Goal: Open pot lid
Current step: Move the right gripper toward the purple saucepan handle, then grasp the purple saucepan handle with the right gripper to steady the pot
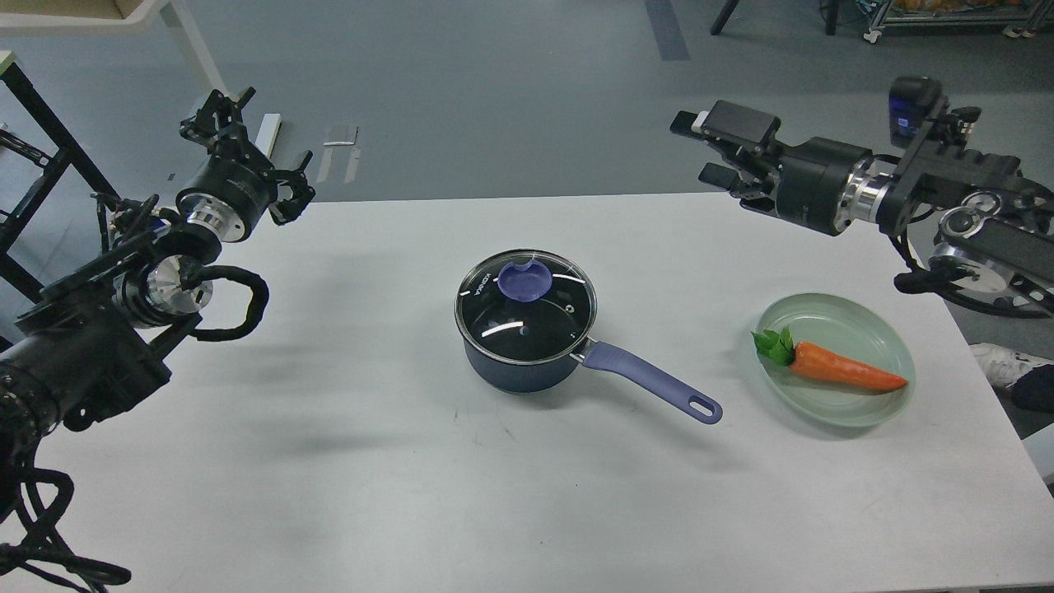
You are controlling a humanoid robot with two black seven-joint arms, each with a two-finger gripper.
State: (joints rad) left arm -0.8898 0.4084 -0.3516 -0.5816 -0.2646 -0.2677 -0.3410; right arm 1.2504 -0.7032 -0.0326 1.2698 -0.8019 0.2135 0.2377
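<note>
A dark blue pot (517,369) stands at the middle of the white table (329,461), its purple handle (655,383) pointing right and toward me. A glass lid (527,317) with a purple knob (524,280) sits closed on it. My left gripper (247,161) is open and empty above the table's far left corner. My right gripper (716,152) is open and empty, raised above the table's far right edge, its fingers pointing left, well right of the pot.
A pale green plate (893,346) with an orange carrot (832,368) lies right of the pot. A shoe (1000,358) shows on the floor beyond the right edge. A black frame (41,156) stands at far left.
</note>
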